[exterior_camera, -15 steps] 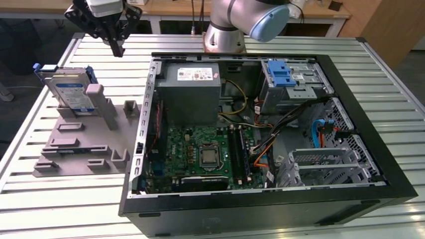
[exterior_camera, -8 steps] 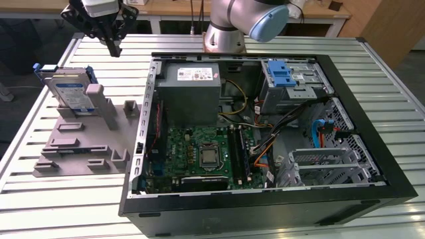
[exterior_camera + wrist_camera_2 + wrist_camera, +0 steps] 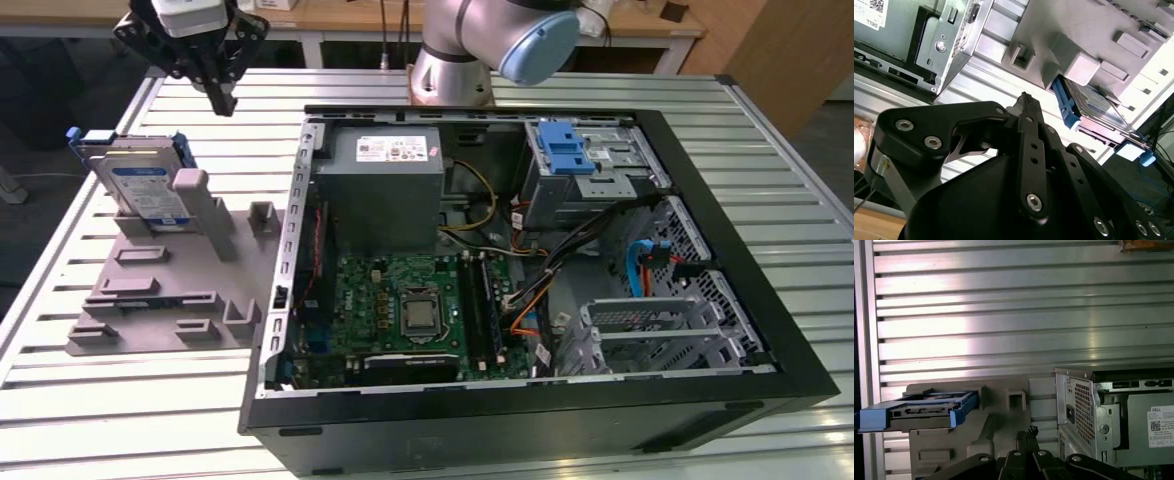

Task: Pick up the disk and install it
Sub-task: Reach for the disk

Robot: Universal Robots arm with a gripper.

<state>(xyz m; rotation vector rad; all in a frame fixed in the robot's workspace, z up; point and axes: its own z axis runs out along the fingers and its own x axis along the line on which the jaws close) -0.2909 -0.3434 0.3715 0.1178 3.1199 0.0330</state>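
Observation:
The disk [image 3: 140, 187] is a silver drive with a blue-and-white label in a blue bracket. It stands on edge in a grey holder [image 3: 160, 300] at the exterior view's left. Both wrist views show the disk [image 3: 1093, 104] [image 3: 929, 410] resting in that holder. My gripper [image 3: 220, 100] hangs in the air above and slightly behind the disk, apart from it. Its black fingers meet at the tips in both wrist views, gripper [image 3: 1026, 99] [image 3: 1027, 432], shut with nothing between them.
An open computer case [image 3: 747, 330] lies on the slatted metal table [image 3: 134, 420] beside the holder. Inside are a grey power supply box [image 3: 387, 190], a motherboard [image 3: 414, 310], cables and a silver cage with a blue latch [image 3: 577, 158]. The arm's base [image 3: 454, 60] stands behind the case.

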